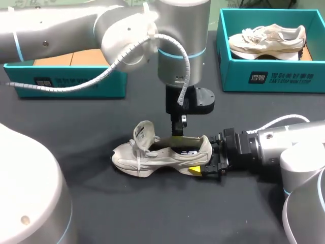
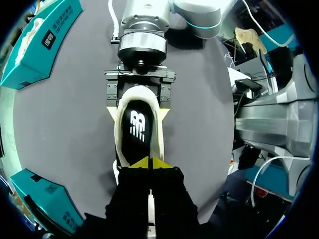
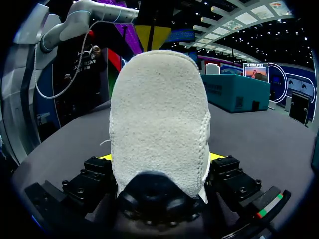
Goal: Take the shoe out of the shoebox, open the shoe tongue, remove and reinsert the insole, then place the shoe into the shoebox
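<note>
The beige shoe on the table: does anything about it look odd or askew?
Only the tongue of the beige sneaker: it's flipped up, standing high above the laces. Otherwise the shoe sits upright on the black table, heel clamped by the right gripper.

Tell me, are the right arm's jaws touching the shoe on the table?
Touching. The left wrist view shows the right jaws pressed against both sides of the heel of the shoe.
</note>
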Robot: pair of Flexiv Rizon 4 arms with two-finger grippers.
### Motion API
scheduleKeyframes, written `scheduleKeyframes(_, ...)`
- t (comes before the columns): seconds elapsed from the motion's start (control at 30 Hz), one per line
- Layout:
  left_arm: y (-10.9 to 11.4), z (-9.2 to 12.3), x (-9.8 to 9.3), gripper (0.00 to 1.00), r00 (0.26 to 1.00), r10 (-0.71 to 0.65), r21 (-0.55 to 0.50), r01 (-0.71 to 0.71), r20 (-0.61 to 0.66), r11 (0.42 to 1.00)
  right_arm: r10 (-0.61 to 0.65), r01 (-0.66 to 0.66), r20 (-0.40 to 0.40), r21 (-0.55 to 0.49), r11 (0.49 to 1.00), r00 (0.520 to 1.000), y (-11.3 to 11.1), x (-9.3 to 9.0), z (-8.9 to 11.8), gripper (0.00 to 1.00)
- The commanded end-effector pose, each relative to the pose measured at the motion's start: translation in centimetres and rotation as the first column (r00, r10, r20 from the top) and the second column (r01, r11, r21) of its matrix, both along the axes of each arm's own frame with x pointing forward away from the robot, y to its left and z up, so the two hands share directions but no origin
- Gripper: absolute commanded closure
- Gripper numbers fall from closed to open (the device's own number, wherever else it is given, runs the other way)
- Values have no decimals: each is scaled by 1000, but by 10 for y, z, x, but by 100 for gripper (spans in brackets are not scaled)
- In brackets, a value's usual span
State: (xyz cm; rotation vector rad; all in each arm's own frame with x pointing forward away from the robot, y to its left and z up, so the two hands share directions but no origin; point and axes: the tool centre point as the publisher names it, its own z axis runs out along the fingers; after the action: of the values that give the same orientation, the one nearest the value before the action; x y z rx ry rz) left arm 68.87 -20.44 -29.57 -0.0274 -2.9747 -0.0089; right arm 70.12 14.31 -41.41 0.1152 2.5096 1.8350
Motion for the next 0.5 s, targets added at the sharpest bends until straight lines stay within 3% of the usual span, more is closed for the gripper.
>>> scheduleKeyframes(0.03,-2,-5,0,100,1000,-1,3,1,-2,1000,-1,1,-2,-5,1000,1000,1,0,-1,100)
scheduleKeyframes(0.23,-2,-5,0,100,1000,-1,3,1,-2,1000,-1,1,-2,-5,1000,1000,1,0,-1,100)
scheduleKeyframes(0.5,-12,-46,-1,100,998,-55,5,55,7,998,-1,1,-2,-5,1000,1000,1,0,-1,100)
